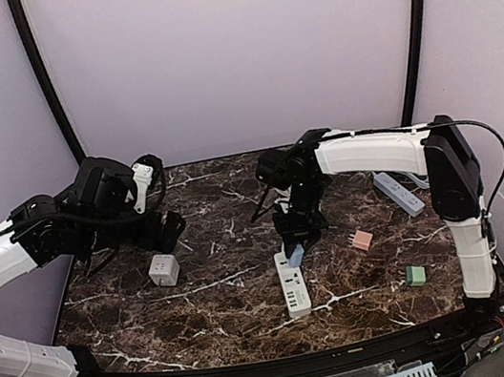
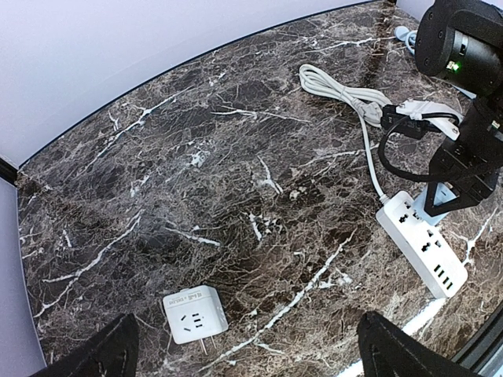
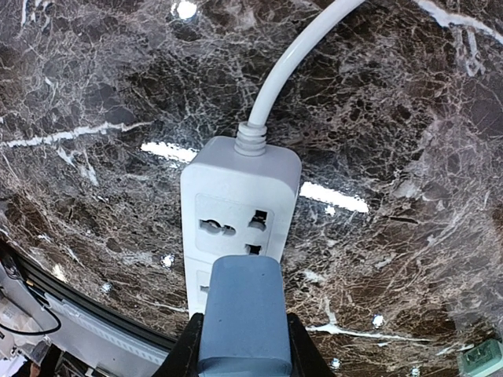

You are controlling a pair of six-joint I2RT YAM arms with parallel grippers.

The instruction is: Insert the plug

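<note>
My right gripper [image 1: 295, 244] is shut on a blue plug [image 3: 240, 314] and holds it upright just above the white power strip [image 3: 240, 208], over the strip's second socket; the first socket beside the cord is bare. The strip [image 1: 293, 285] lies on the marble table [image 1: 224, 309] in the middle, its white cord [image 2: 346, 94] running back. The blue plug and strip also show in the left wrist view [image 2: 436, 200]. My left gripper [image 2: 244, 349] is open and empty, high over the left side, above a white cube adapter [image 2: 194, 312].
The white cube adapter [image 1: 163, 269] lies left of centre with its prongs out. A pink block [image 1: 362, 240] and a green block [image 1: 415, 274] lie to the right. A second grey power strip [image 1: 398, 193] lies at the far right.
</note>
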